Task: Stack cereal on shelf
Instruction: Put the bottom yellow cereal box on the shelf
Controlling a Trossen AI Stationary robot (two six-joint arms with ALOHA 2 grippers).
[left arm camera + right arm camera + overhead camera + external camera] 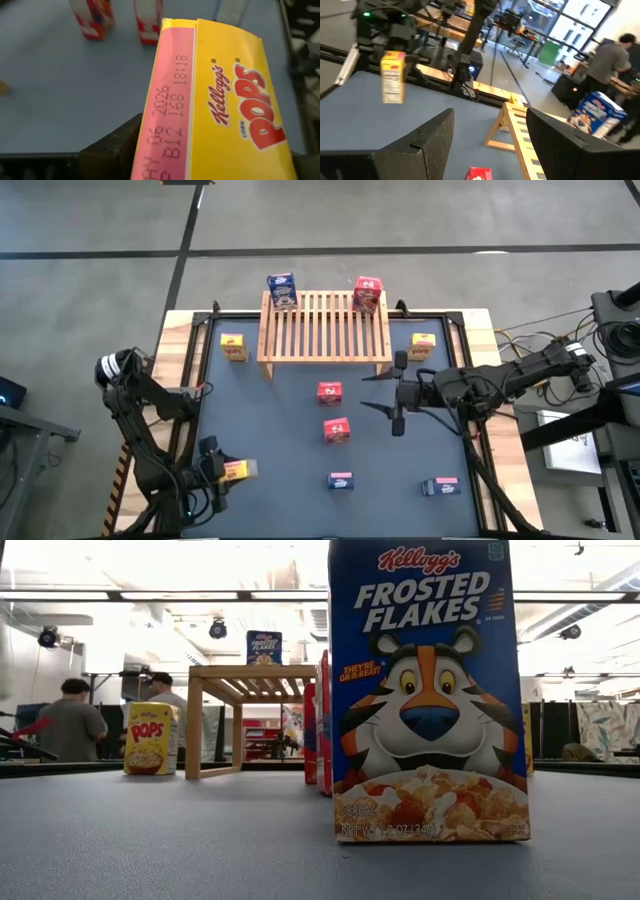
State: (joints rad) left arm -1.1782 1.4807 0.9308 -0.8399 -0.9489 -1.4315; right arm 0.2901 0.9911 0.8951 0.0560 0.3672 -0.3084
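The wooden slatted shelf (pixel 325 328) stands on its legs at the table's far side. A blue cereal box (pixel 282 288) and a red one (pixel 367 293) stand on its far corners. Yellow boxes (pixel 233 346) (pixel 423 344) stand on the table on either side of it. Two red boxes (pixel 329 392) (pixel 336 430) stand mid-table, and two blue ones (pixel 340 480) (pixel 440 486) near the front edge. My left gripper (pixel 222 470) is shut on a yellow Corn Pops box (pixel 225 110) at the near left corner. My right gripper (pixel 372 392) is open, just right of the upper red box (pixel 480 174). My left gripper pinches the yellow Corn Pops box (pixel 234 470) between its two fingers. One finger (pixel 110 150) lies against the pink date-stamped face (pixel 167 135), the other at the opposite side. In the right wrist view the box (pixel 392 75) hangs upright below the gripper, seemingly clear of the table.
The dark mat has a raised black frame and wooden border (pixel 180 360) around it. The slats between the two boxes on the shelf are bare. In the low view a blue Frosted Flakes box (pixel 430 690) stands close to the camera. People stand in the room beyond (pixel 72 725).
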